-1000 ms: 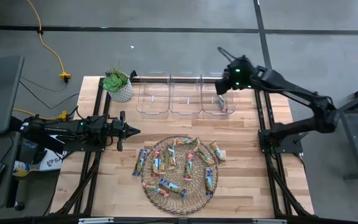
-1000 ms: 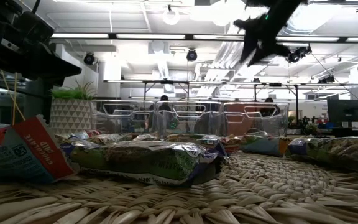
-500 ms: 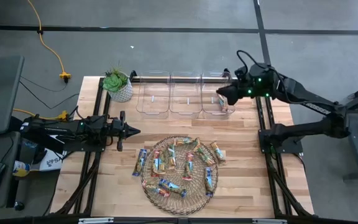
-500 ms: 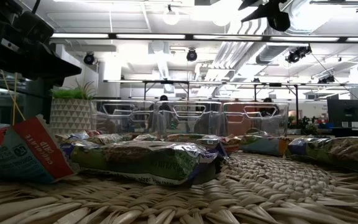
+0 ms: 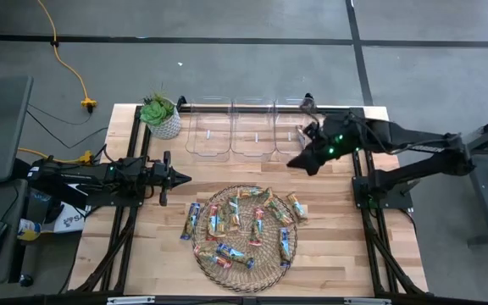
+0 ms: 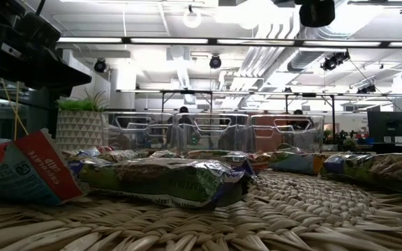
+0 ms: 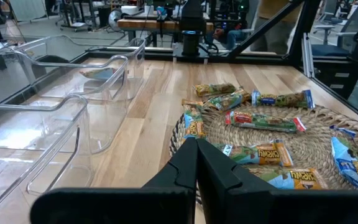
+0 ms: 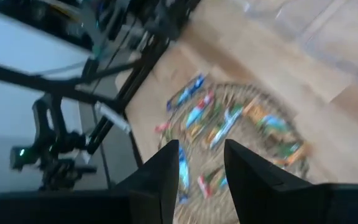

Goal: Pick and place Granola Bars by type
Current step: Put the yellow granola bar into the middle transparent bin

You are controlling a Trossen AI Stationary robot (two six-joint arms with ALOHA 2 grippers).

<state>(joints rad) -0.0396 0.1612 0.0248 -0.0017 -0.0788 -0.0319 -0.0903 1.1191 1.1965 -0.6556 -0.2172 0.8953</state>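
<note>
Several granola bars (image 5: 248, 222) in blue, green and red wrappers lie flat in a loose heap on the round wicker mat (image 5: 200, 258); the left wrist view shows the granola bars (image 7: 263, 121) too. One bar (image 5: 302, 136) lies in the rightmost clear bin. My right gripper (image 5: 297, 162) hangs open and empty over the bare table between that bin and the mat, and in its wrist view my right gripper (image 8: 201, 149) points at the heap. My left gripper (image 5: 185, 178) is shut, left of the mat, pointing toward it (image 7: 196, 143).
Three clear bins (image 5: 252, 135) stand in a row at the far edge. A potted plant (image 5: 161, 117) sits at the far left corner. Bare wood (image 5: 337, 220) lies right of the mat. In the low view the right arm (image 6: 317, 10) hangs at the top.
My right gripper has moved from above the rightmost bin toward the table's near edge, ending over the bare wood between bin and mat, and it has tipped toward the heap. The bars and the left arm have kept still.
</note>
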